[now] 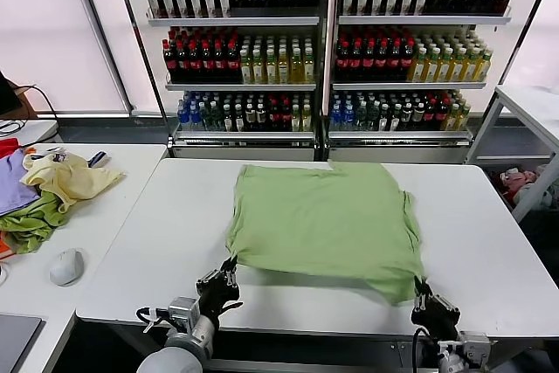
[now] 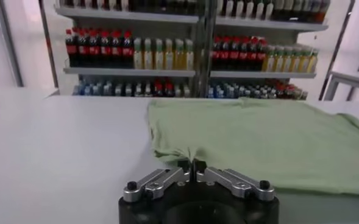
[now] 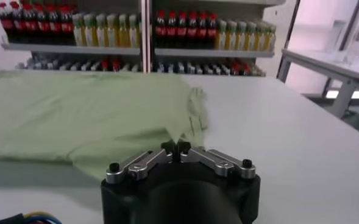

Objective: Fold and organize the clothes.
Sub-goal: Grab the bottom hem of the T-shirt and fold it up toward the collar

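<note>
Green cotton T-shirt (image 1: 327, 220) lies spread flat on the white counter (image 1: 489, 242) (print not visible), its near hem corners clamped by the left gripper (image 1: 229, 279) and right gripper (image 1: 419, 290), so folding looks barely begun, every fold remaining

A white table (image 1: 489, 242) carried the light green T-shirt (image 1: 323, 216), spread flat across its middle. Left of that table, a second white table (image 1: 105, 216) held heaped cloths (image 1: 52, 185).

Head overhead; wrists low, shelf-facing (image 1: 319, 50).
</note>
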Tool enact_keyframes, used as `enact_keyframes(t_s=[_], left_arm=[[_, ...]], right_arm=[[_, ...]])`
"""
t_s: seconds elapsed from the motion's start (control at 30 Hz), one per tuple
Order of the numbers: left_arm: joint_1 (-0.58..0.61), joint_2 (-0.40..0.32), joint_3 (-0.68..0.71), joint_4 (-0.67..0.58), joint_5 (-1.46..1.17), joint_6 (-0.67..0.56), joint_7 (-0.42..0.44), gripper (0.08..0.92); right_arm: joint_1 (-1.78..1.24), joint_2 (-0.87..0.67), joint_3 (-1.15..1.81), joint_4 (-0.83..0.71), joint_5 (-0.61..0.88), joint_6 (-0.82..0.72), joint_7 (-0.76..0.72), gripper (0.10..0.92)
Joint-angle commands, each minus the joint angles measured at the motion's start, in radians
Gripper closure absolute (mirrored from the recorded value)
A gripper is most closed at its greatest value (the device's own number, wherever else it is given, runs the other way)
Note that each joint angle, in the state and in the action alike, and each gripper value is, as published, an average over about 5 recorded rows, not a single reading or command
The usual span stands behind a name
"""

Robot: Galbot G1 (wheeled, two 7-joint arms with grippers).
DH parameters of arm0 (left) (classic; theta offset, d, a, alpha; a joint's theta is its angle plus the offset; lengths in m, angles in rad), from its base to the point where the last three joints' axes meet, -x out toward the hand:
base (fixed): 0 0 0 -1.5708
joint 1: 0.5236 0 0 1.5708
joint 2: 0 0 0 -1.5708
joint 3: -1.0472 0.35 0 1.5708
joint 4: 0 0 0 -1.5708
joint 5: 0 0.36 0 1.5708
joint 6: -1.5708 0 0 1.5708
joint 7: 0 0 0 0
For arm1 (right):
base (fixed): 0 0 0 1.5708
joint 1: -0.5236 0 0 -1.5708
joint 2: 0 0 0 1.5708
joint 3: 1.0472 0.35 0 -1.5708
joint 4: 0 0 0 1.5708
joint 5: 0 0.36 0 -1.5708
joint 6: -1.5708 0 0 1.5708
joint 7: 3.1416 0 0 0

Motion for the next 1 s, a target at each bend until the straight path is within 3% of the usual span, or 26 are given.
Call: enact_keyframes(t_s=[0.03, 0.47, 1.0], left_arm=[[-0.112, 0.033, 0.017, 0.057, -0.028, -0.017, 0.017, 0.902], [-0.29, 0.057, 0.088, 0.23, -0.024, 0.025, 0.01, 0.902], [-0.398, 0.044, 0.144, 0.388, 0.052, 0.023, 0.003, 0.902]], right_arm=[[0.176, -0.044, -0.007, -0.072, 0.025, 0.016, 0.0, 0.889], [0.395, -0.087, -0.108, -0.284, -0.003, -0.01, -0.003, 0.889], [0.499, -0.059, -0.183, -0.42, -0.087, 0.0, -0.021, 0.889]])
